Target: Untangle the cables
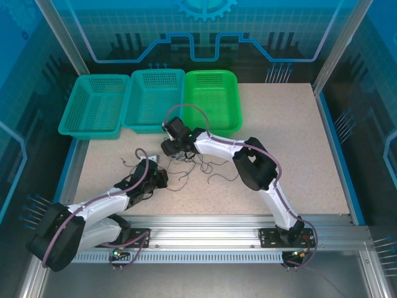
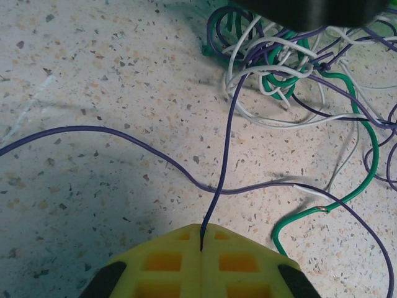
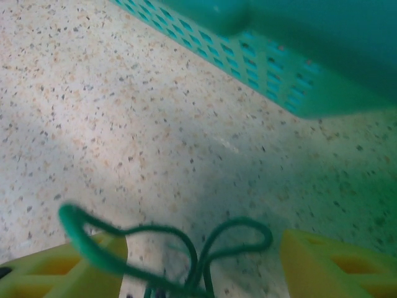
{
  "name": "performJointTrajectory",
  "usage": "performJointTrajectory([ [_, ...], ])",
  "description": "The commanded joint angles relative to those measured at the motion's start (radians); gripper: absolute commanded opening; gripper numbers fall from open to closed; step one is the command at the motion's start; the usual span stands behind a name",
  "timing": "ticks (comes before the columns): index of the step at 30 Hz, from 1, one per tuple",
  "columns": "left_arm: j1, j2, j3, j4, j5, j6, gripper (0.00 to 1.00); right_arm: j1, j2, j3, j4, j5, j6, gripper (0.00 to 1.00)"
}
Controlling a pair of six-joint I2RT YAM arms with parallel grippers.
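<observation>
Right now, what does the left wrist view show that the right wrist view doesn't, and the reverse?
Left wrist: the left gripper shut on a purple cable that runs up into a tangle of white, purple and green cables. Right wrist: the right gripper open, a looped green cable between its fingers, and a teal basket beyond. Both: yellow fingers, the speckled table and green cable.
</observation>
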Motion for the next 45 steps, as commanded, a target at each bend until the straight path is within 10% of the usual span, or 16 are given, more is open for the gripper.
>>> performJointTrajectory([
  [1, -0.002, -0.031, -0.011, -0.034, -0.034, -0.002, 0.0, 0.005, 0.085, 0.095, -0.041, 0.001, -0.009, 0.54],
  [7, 0.0, -0.108, -0.006, -0.088, -0.085, -0.015, 0.0, 0.004, -0.021, 0.027, -0.036, 0.009, 0.017, 0.0],
  [18, 0.112, -0.286, 0.038, -0.192, -0.094, 0.027, 0.0, -0.17, -0.737, -0.707, 0.186, 0.222, 0.187, 0.0],
  [33, 0.169, -0.242, 0.05, -0.184, -0.066, 0.036, 0.0, -1.113, -1.19, -1.022, 0.043, 0.09, 0.405, 0.0],
  [39, 0.185, -0.21, 0.071, -0.104, 0.048, 0.068, 0.0, -1.03, -1.064, -1.028, 0.105, -0.157, 0.368, 0.0],
  [45, 0.186, -0.222, 0.227, -0.174, 0.091, 0.106, 0.0, -0.813, -0.982, -1.041, 0.104, -0.073, 0.393, 0.0],
])
